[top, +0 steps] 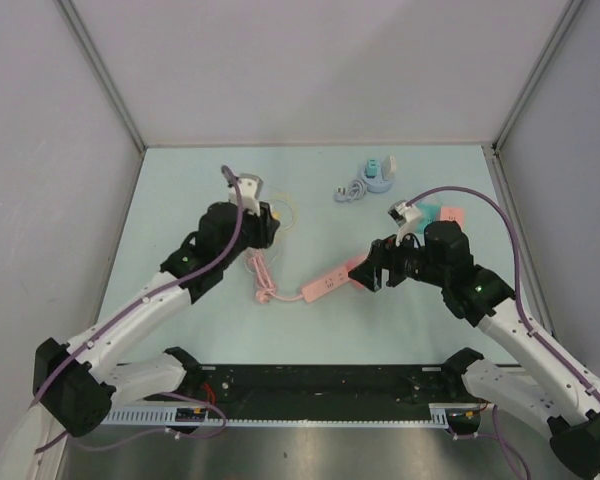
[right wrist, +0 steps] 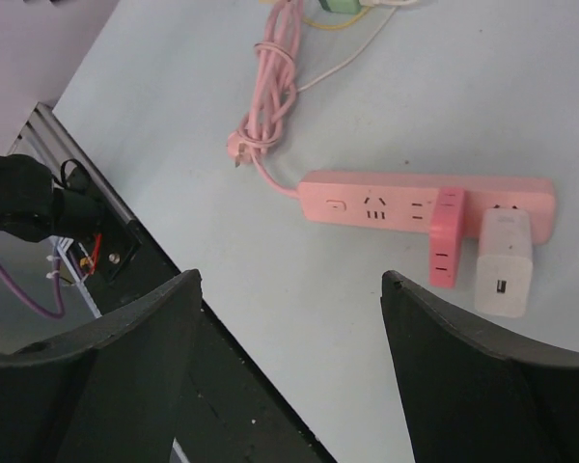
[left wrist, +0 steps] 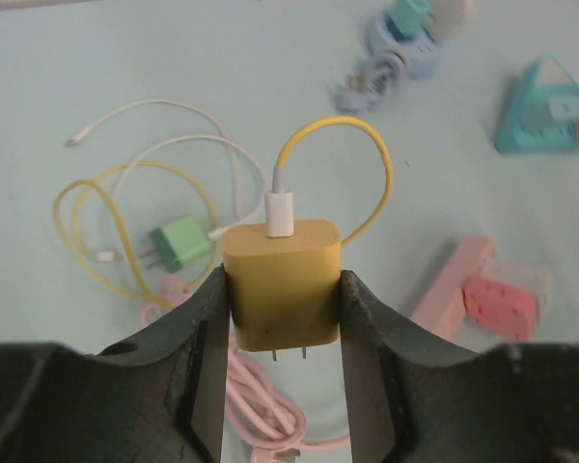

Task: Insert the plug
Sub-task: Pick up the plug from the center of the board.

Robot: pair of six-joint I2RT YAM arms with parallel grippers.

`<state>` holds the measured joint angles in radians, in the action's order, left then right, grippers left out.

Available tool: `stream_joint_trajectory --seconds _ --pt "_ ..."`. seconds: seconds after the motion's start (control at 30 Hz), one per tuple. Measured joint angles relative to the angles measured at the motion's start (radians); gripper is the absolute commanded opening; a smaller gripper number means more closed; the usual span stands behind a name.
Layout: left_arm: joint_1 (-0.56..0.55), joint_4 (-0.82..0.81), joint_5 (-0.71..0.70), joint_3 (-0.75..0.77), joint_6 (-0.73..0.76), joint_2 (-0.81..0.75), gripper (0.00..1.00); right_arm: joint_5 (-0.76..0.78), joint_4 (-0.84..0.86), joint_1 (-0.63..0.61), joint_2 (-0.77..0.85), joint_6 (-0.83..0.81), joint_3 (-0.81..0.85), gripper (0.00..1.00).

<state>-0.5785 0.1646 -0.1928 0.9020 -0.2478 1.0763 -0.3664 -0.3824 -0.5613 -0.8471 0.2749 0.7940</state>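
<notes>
Aloft, my left gripper (left wrist: 283, 318) clamps the yellow charger (left wrist: 282, 265) by its 2 flat sides, prongs clear (I judge it light, rigid, slightly slick), while my right gripper (right wrist: 289, 289) hangs spread by the pink power strip (right wrist: 386, 204).

The pale blue table (top: 380, 320) carries a small green charger (left wrist: 180, 243) lying on its side, with a white cable (left wrist: 174, 121) looping behind it. Near the far edge sits a rounded blue socket hub (left wrist: 405, 53) topped by a teal plug (left wrist: 405, 14) — a grey coiled cord (top: 346, 191) lies just beside it. To its right lies a teal wedge-shaped adapter (left wrist: 538, 121).
</notes>
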Motion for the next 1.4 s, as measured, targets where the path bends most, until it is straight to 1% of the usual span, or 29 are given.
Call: stream_joint_trajectory --seconds 0.1,0.2,0.37,0.5,0.67,0.8,0.97,1.07,1.17,1.3,1.4 --pt "-0.089 -0.067 0.043 -0.068 0.064 -0.003 0.15 -0.001 0.005 -0.018 -0.002 0.014 0.014 0.79" --pt "-0.161 -0.136 0.087 -0.122 0.127 -0.010 0.11 0.002 0.004 -0.021 -0.007 0.024 0.039 0.79" --pt "-0.260 -0.252 0.153 -0.204 0.253 -0.042 0.14 0.004 0.007 -0.026 -0.014 0.040 0.087 0.78" --pt "-0.327 -0.328 0.187 -0.241 0.327 -0.049 0.15 0.007 0.015 -0.047 -0.027 0.065 0.113 0.78" --pt "-0.394 -0.392 0.197 -0.254 0.399 -0.045 0.16 0.027 0.029 -0.087 -0.054 0.104 0.125 0.77" --pt "-0.440 -0.435 0.196 -0.254 0.441 -0.032 0.17 0.071 0.005 -0.093 -0.078 0.124 0.151 0.76" --pt "-0.472 -0.477 0.196 -0.254 0.469 -0.004 0.19 0.061 -0.002 -0.097 -0.126 0.147 0.183 0.73" --pt "-0.487 -0.500 0.195 -0.254 0.478 0.021 0.19 0.055 -0.015 -0.099 -0.147 0.151 0.183 0.69" --pt "-0.505 -0.513 0.195 -0.254 0.488 0.048 0.19 0.039 -0.030 -0.100 -0.172 0.151 0.183 0.63" --pt "-0.512 -0.526 0.192 -0.254 0.494 0.058 0.19 0.021 -0.049 -0.101 -0.192 0.150 0.183 0.60" --pt "-0.513 -0.549 0.173 -0.254 0.495 0.058 0.19 0.018 -0.066 -0.101 -0.200 0.148 0.183 0.55"
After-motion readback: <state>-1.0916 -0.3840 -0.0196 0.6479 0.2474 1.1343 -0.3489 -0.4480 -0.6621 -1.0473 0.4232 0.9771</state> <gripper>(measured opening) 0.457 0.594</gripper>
